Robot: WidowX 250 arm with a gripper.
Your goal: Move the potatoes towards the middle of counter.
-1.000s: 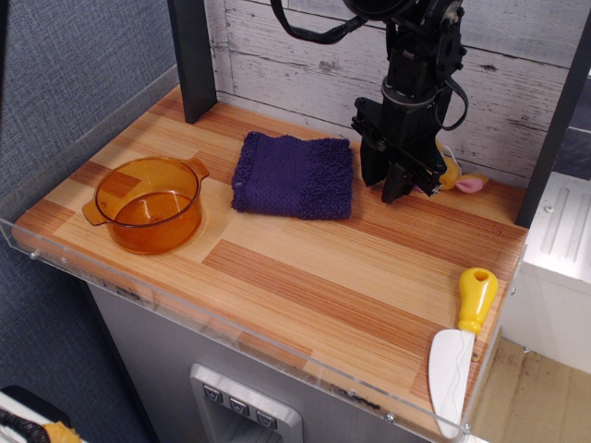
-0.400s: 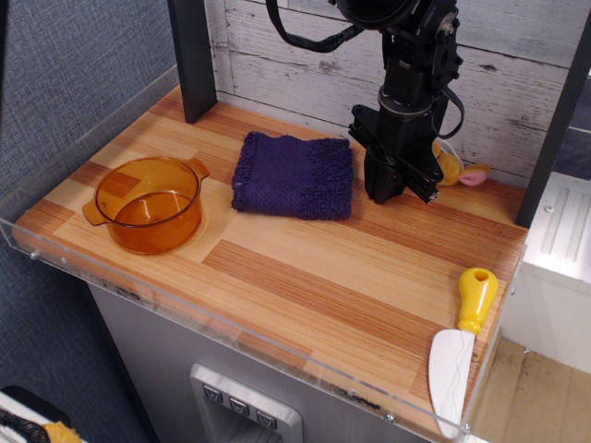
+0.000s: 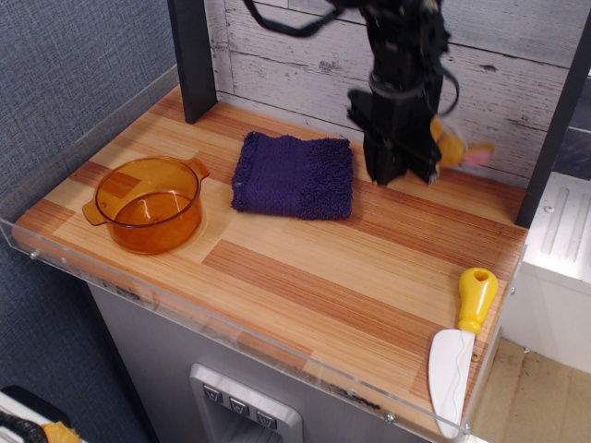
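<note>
Now the gripper (image 3: 399, 173) hangs above the table's (image 3: 369, 277) back edge, and the potatoes (image 3: 454, 146) show just right of it (blurred). It grips them; the middle lies toward the front-left.

Whitewashed plank wall (image 3: 295, 55) runs behind, blue-grey textured wall (image 3: 65, 65) on the left, pale wooden floor (image 3: 536, 397) shows lower right.

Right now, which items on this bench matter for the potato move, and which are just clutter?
Job items:
- potatoes, at the back right in the gripper
- counter, whose middle is the target

Just lying about:
- purple towel
- orange pot
- yellow-handled knife
</note>
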